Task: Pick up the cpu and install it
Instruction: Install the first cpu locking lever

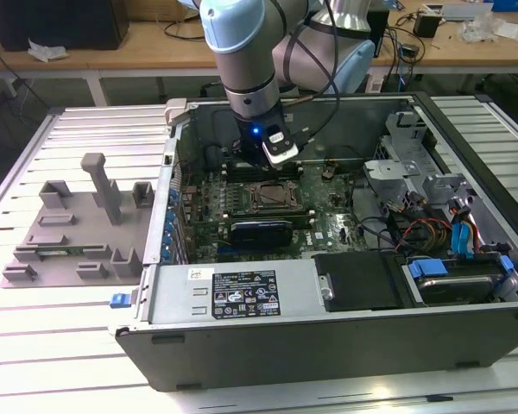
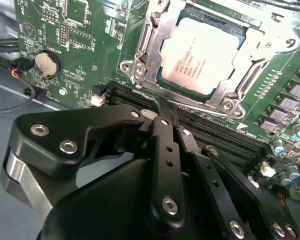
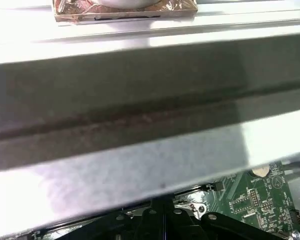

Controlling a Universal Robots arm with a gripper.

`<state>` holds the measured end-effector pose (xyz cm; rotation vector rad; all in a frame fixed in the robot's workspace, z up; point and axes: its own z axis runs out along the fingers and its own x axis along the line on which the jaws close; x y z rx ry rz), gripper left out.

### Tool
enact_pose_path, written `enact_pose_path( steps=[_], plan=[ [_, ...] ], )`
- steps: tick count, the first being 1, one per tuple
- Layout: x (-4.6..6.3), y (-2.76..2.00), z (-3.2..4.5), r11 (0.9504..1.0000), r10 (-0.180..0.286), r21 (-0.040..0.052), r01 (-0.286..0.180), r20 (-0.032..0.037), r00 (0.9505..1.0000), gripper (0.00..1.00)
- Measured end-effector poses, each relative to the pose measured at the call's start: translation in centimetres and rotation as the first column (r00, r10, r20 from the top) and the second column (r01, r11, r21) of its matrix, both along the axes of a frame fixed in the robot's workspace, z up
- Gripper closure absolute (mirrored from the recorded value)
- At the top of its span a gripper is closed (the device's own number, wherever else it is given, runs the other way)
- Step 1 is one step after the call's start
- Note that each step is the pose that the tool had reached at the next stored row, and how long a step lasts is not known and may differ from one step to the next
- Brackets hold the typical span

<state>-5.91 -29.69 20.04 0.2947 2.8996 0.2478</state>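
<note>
One open computer case (image 1: 242, 297) lies on the counter (image 1: 60, 362), and my arm reaches down into it above the motherboard (image 1: 328, 220). In the second wrist view the cpu (image 2: 205, 55) already sits flat inside the socket frame (image 2: 145, 62), so I judge that only gentle work remains. My gripper (image 2: 162, 112) stands just beside the frame, fingers closed together and holding nothing; I would keep it off the chip's top.
</note>
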Motion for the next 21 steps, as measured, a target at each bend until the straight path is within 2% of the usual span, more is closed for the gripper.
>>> enact_pose_path(
  steps=[2,3,5,7,11,13,14,15,16,21],
  plan=[
    [0.0,-0.12,-0.09,1.0,0.0,0.0,0.0,0.0076,1.0,0.89],
    [0.0,-0.27,-0.18,1.0,0.0,-0.0001,0.0,0.0154,0.9999,0.89],
    [-0.01,-0.35,-0.3,1.0,0.0,-0.0002,0.0,0.0254,0.9997,0.89],
    [0.0,-0.39,-0.36,1.0,0.0,-0.0001,0.0,0.03,0.9995,0.89],
    [-0.01,-0.38,-0.2,1.0,0.0,0.0027,0.0,0.0312,0.9995,0.89],
    [0.0,-0.31,0.29,1.0,0.0,0.0035,0.0,0.0307,0.9995,0.89],
    [-0.03,0.05,0.28,1.0,-0.005,0.0037,0.005,0.0308,0.9995,0.89],
    [-0.77,0.08,0.15,0.9999,-0.013,0.0036,0.013,0.033,0.9994,0.89],
    [-0.9,0.16,-0.04,0.999,-0.046,0.0036,0.046,0.033,0.9984,0.89],
    [-0.9,0.16,-0.2,0.9985,-0.054,0.0037,0.054,0.0331,0.998,0.89]
  ],
)
